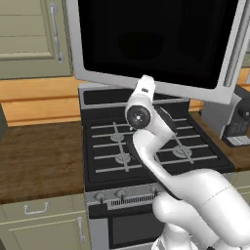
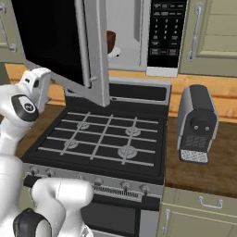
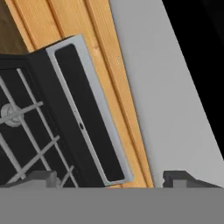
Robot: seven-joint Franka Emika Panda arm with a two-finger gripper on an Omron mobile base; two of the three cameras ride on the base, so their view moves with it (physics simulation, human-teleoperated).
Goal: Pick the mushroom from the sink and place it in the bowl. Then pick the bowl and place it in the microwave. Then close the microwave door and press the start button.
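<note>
microwave door (image 1: 156, 44) ajar | right base view: bowl (image 2: 110, 41) inside microwave (image 2: 139, 32) | pincer (image 3: 111, 177) spread wide, empty

- The microwave (image 2: 139, 34) hangs above the stove (image 2: 104, 139).
- The microwave door (image 2: 60, 44) swings open, out over the stove's left side.
- The bowl (image 2: 110, 40) sits inside the microwave, just past the door's edge.
- A coffee machine (image 2: 196, 122) stands right of the stove.
- The white arm (image 2: 21, 115) is in front of the stove.

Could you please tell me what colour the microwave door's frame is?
Silver-grey, around a black glass window; the microwave door shows best in the left base view.
</note>
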